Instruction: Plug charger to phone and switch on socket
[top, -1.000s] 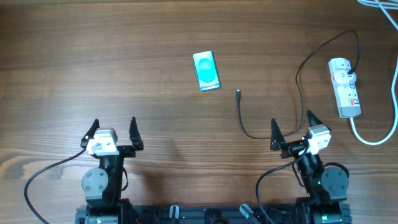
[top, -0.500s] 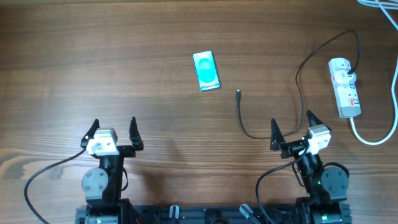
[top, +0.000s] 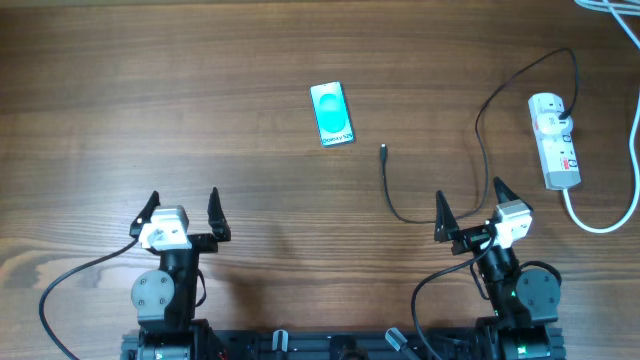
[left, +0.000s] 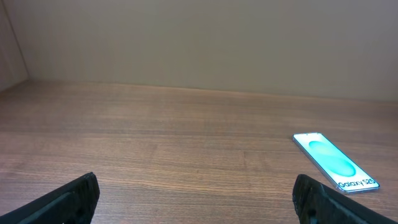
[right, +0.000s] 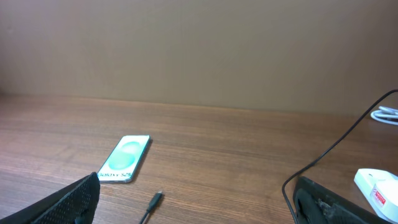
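Observation:
The phone (top: 332, 114) lies flat mid-table, cyan screen up, its "Galaxy S25" end toward me. It also shows in the left wrist view (left: 334, 170) and the right wrist view (right: 124, 158). The charger's black cable (top: 482, 130) curves from the white power strip (top: 555, 141) at the right to its plug tip (top: 383, 151), which lies right of the phone and apart from it. The tip shows in the right wrist view (right: 153, 200). My left gripper (top: 183, 212) is open and empty at the near left. My right gripper (top: 470, 208) is open and empty, with the cable running past its left finger.
The power strip's thick white cord (top: 600, 222) loops along the right table edge. Another white cord (top: 605, 10) crosses the far right corner. The strip's end (right: 378, 185) shows at the right of the right wrist view.

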